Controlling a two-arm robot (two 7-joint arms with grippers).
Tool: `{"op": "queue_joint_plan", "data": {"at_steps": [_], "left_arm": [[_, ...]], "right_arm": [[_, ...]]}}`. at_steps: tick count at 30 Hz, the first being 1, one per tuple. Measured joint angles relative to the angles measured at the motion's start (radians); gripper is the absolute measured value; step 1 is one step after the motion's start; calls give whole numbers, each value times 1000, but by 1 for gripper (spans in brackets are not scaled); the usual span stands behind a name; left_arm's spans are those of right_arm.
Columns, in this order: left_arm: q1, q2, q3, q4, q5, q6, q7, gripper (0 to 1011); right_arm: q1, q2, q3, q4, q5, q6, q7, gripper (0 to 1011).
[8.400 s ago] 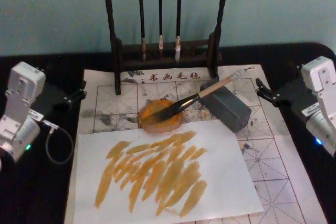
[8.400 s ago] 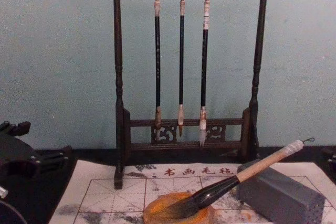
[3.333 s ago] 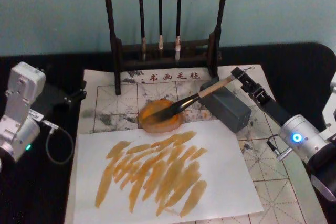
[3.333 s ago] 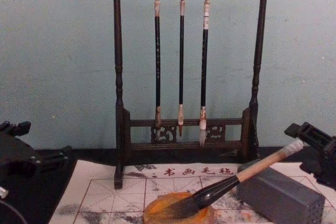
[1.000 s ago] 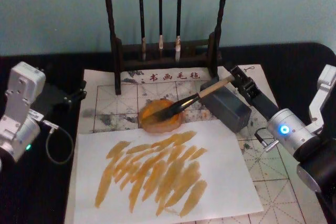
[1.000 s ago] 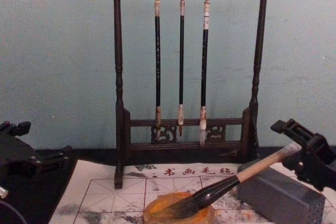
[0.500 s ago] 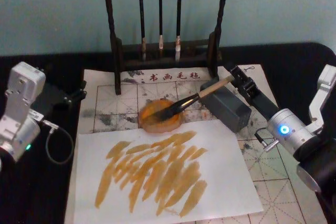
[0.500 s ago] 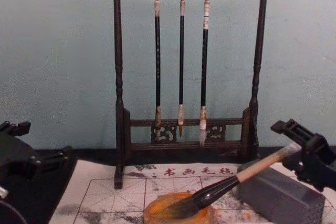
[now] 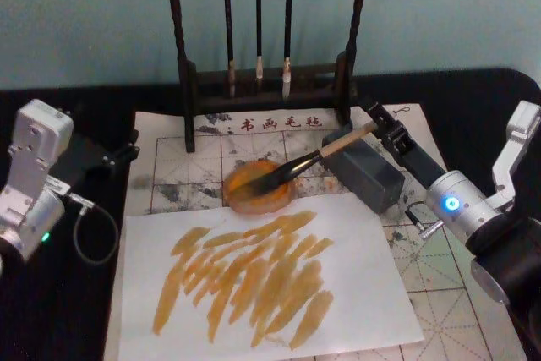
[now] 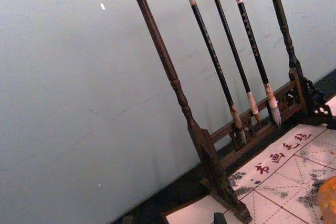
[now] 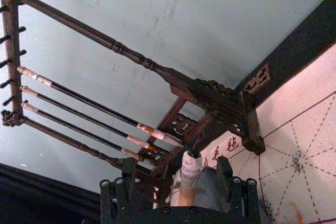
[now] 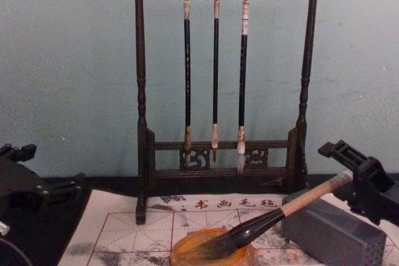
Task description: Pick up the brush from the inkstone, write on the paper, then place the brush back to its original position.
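R gripper (image 9: 378,124) at top end of brush (image 9: 292,168), jaws open, one each side of the pale handle, no clamp. Brush tuft in orange dish (image 9: 241,177), handle propped on grey block (image 9: 372,177), both on felt mat. L gripper (image 9: 118,156) parked bench (image 9: 473,99) left, jaws open.

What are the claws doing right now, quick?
Left claw: open, holding nothing, parked at the left.
Right claw: open, around the brush handle's end, not gripping it yet.
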State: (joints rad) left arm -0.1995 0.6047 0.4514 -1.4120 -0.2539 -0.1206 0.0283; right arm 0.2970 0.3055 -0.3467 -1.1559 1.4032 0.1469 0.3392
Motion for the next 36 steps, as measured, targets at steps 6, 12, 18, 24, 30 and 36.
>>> {"op": "queue_joint_plan", "data": {"at_steps": [6, 12, 18, 24, 30, 36], "left_arm": [[0, 0, 0, 0, 0, 0, 0, 1001], [0, 0, 0, 0, 0, 0, 0, 1001], [0, 0, 0, 0, 0, 0, 0, 1001], [0, 0, 0, 0, 0, 0, 0, 1001], [0, 0, 0, 0, 0, 0, 0, 1001], [0, 0, 0, 0, 0, 0, 0, 1001]], "right_arm": [[4, 2, -6, 5, 10, -8, 0, 1000], [4, 2, -6, 5, 10, -8, 1, 1000], [4, 2, -5, 5, 10, -7, 1, 1000], [4, 2, -5, 5, 9, -6, 2, 1000], [3, 2, -4, 4, 9, -5, 2, 994], [3, 2, -4, 4, 8, -5, 2, 843]]}}
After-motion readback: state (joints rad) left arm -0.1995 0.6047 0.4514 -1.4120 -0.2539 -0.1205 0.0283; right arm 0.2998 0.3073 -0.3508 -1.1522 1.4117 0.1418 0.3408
